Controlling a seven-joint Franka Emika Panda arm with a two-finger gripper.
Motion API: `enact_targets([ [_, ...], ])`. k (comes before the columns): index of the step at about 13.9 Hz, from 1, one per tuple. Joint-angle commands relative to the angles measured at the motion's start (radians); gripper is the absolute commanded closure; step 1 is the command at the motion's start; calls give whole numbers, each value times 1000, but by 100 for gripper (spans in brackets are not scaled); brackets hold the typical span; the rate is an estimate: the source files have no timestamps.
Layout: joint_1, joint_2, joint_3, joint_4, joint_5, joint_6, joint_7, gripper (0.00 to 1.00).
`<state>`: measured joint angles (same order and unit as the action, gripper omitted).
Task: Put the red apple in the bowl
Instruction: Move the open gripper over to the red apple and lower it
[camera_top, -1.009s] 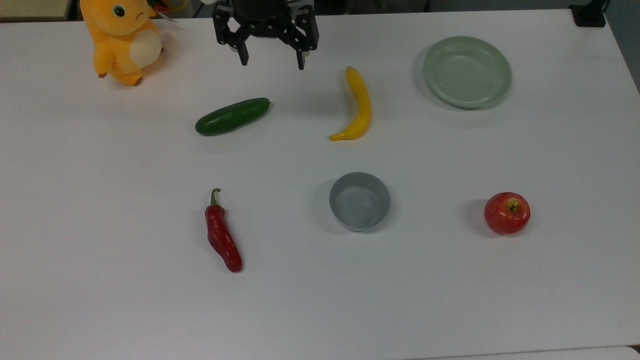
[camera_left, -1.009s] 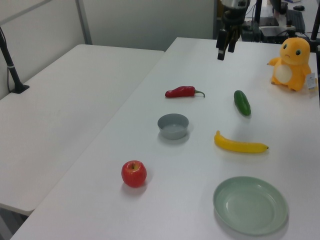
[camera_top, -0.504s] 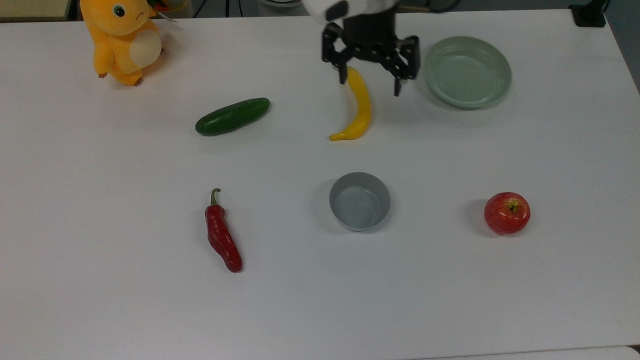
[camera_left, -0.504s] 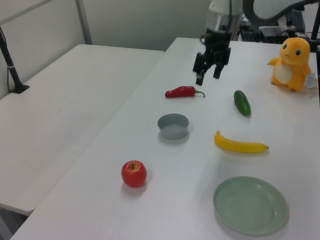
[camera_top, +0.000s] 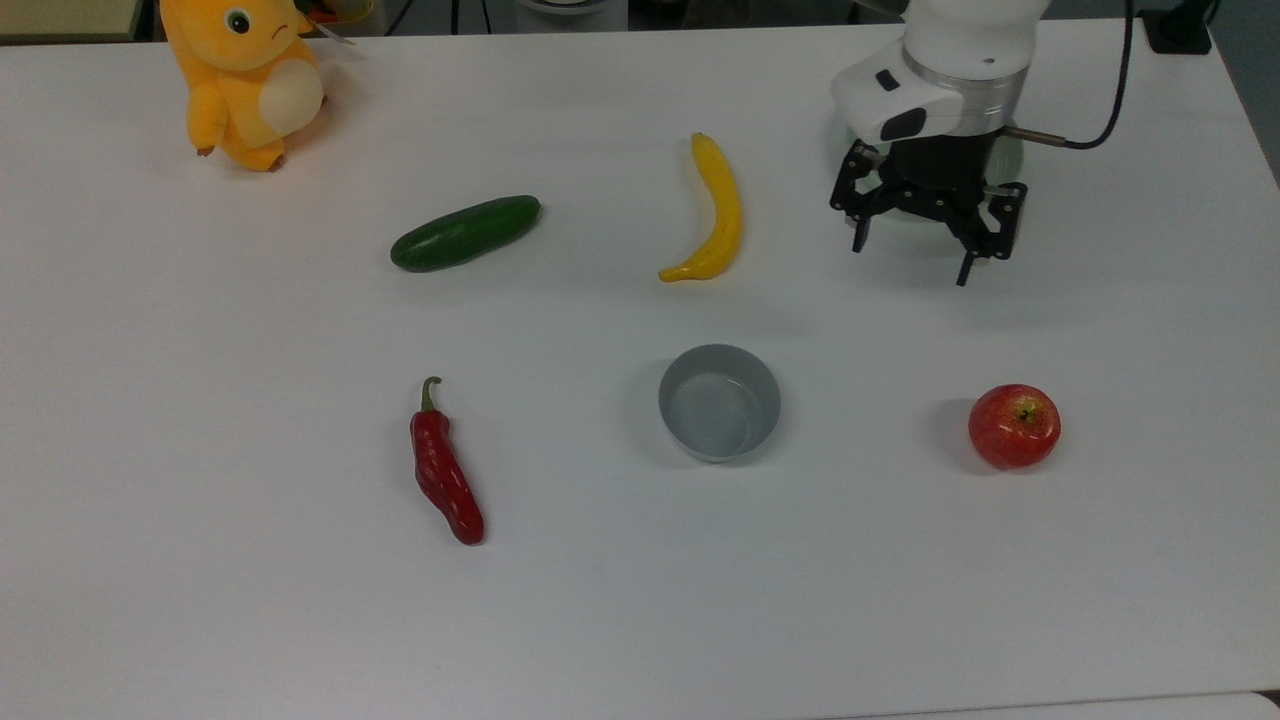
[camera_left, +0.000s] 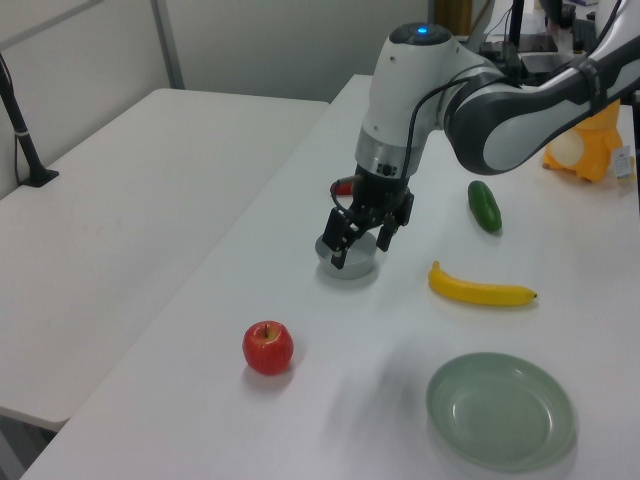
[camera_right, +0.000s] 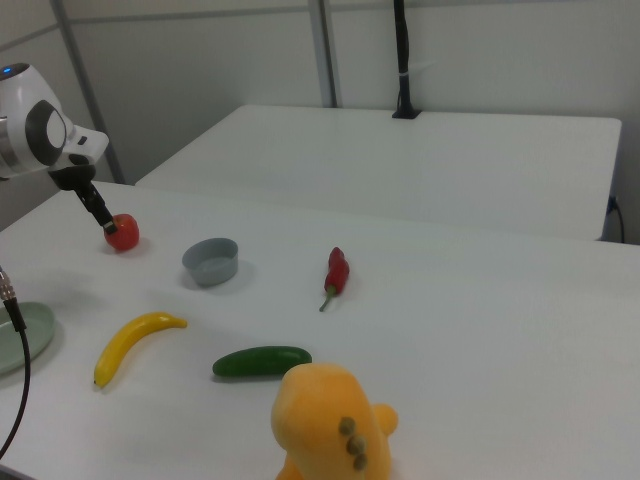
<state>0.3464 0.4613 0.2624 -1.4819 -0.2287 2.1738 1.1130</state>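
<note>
Glossy, speckled red apple (camera_top: 1014, 426) sits on the smooth white table (camera_top: 200, 600), well apart from the straight-walled grey bowl (camera_top: 719, 402). The black gripper (camera_top: 910, 262) hangs above with fingers spread, holding nothing.

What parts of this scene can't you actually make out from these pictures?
- Green plate: in the top view the arm covers most of it; in the right view the left edge cuts it.
- Red chili pepper: in the left view the arm hides nearly all.
- Bowl: in the left view the open gripper masks its rim.
- Plush toy: the right view's bottom edge cuts it.
</note>
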Motion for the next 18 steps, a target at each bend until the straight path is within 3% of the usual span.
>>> enact_targets([
  [1,51,95,-20,123,-55,14,51,0],
  [5,104,227,-49,268,-247,80,163,0],
  [12,132,359,-57,345,-291,202,191,0],
  [15,149,372,-57,370,-302,207,195,0],
  [18,155,388,-55,370,-357,241,199,0],
])
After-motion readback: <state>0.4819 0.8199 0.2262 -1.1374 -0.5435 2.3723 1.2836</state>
